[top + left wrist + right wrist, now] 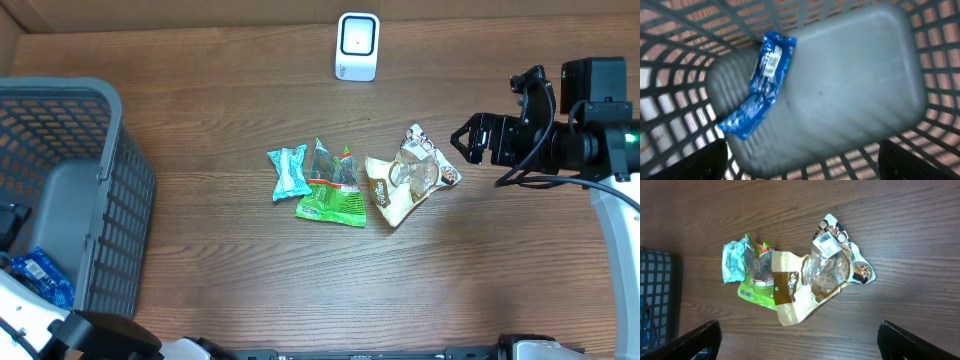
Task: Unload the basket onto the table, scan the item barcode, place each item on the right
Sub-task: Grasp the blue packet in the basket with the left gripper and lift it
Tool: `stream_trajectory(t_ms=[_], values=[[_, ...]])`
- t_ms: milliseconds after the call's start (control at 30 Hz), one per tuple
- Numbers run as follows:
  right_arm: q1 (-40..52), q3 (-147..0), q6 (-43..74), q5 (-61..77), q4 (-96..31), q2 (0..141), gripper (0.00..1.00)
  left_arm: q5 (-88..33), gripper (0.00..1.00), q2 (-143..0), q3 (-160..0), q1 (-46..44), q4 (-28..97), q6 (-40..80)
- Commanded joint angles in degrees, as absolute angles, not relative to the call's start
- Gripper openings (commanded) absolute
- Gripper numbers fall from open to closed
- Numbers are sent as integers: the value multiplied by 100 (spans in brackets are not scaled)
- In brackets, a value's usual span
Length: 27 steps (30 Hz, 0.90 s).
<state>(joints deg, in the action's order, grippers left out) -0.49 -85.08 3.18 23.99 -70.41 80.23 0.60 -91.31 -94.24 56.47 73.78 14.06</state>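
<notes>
While the right gripper [465, 140] hangs with its jaws spread wide and nothing between them, just off the right-hand corner of the snack pouch [410, 175], the step in hand looks like the pick-up that comes before a scan. The pouch, brown and cream with a clear window, lies flat a little right of the middle of the tabletop [220, 110]. Its white barcode label [826, 241] faces up near the pouch's corner nearest the far edge. A good grip would probably take the near, cream end or a side seam, so the fingers leave that label uncovered. The pouch's left end lies just right of the green packet [335, 195], which touches a teal packet [290, 172] on its own left. Pinching only the pouch film and lifting straight up should keep from dragging those neighbours. The crinkled film may fold, so a flat, taut hold would help the label read. The scanner [357, 46] stands at the middle of the far edge with its window towards the table, well apart from the pouch, so the label would have to be turned to face it. The left gripper [805, 167] hovers open and empty over the basket [120, 200] at the left edge, where a blue packet [760, 85] already lies on the floor.
</notes>
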Motion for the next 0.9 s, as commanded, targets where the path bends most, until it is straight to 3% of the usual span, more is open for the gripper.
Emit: stream_trajectory(t_ms=[0, 367, 500, 867], values=[[-38, -8573, 248, 2405, -6976, 8018, 100, 591, 88, -9118, -8737, 5623, 6960, 1066], [-38, -8571, 250, 2405, -6954, 8018, 100, 1109, 96, -9142, -7231, 5634, 4759, -781], [-38, -8571, 252, 2405, -6947, 8020, 100, 1090, 98, -9170, -6757, 5634, 4219, -923], [-38, -8571, 279, 2408, -7011, 8023, 100, 1094, 83, -9609, -5625, 5634, 3398, -526]])
